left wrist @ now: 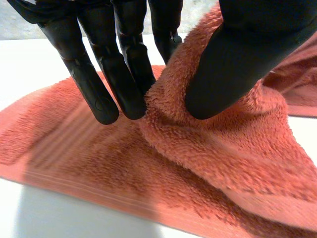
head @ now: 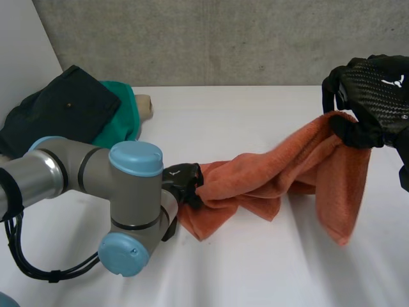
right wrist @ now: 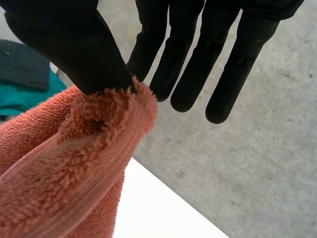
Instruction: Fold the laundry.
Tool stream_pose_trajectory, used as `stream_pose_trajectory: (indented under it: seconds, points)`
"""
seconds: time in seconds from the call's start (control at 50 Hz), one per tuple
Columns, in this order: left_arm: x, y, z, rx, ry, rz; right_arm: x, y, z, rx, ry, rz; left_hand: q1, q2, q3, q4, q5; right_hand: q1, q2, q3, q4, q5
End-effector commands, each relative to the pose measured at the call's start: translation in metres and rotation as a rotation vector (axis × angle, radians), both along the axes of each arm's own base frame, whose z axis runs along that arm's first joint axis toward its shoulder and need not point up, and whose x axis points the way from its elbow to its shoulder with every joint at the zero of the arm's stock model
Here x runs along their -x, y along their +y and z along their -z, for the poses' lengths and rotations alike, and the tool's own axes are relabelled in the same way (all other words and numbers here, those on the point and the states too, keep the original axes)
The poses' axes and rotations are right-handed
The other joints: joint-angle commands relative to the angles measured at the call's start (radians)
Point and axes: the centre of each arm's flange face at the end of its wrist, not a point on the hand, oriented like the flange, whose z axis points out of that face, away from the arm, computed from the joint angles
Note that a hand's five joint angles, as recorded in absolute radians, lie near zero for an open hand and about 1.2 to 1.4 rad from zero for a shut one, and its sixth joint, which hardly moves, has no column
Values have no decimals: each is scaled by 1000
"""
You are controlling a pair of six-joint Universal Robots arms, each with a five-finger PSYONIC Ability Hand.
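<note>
An orange towel [head: 275, 173] hangs stretched between my two hands over the white table [head: 255, 268]. My left hand [head: 184, 182] is low at the towel's left end, close to the table. In the left wrist view its thumb [left wrist: 233, 59] and fingers [left wrist: 106, 91] pinch a raised fold of the towel [left wrist: 198, 148]. My right hand [head: 374, 89] holds the towel's other end high at the right, and a loose part droops below it. In the right wrist view the thumb [right wrist: 64, 44] presses the towel's corner [right wrist: 74, 163] against the nearest of its straight fingers [right wrist: 198, 64].
A pile of clothes lies at the table's back left: a dark garment [head: 64, 109] on top of a teal one [head: 121, 118], with something beige [head: 146, 105] beside them. A concrete wall [head: 223, 38] stands behind the table.
</note>
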Motion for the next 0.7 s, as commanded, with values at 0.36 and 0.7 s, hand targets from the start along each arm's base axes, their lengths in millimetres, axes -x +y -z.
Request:
stream_pose_trajectory:
  seconds: [0.36,0.7]
  points:
    - [-15,-100,-205,869,196,-182,-1,-154,-18,182,-92,256,240,228,233,226,253,281,217,207,199,223]
    - [-18,-82,-211,897,151,-129,-19,-141,-11,186,-114,171,240,228,233,226,253,281,217,207,199,223]
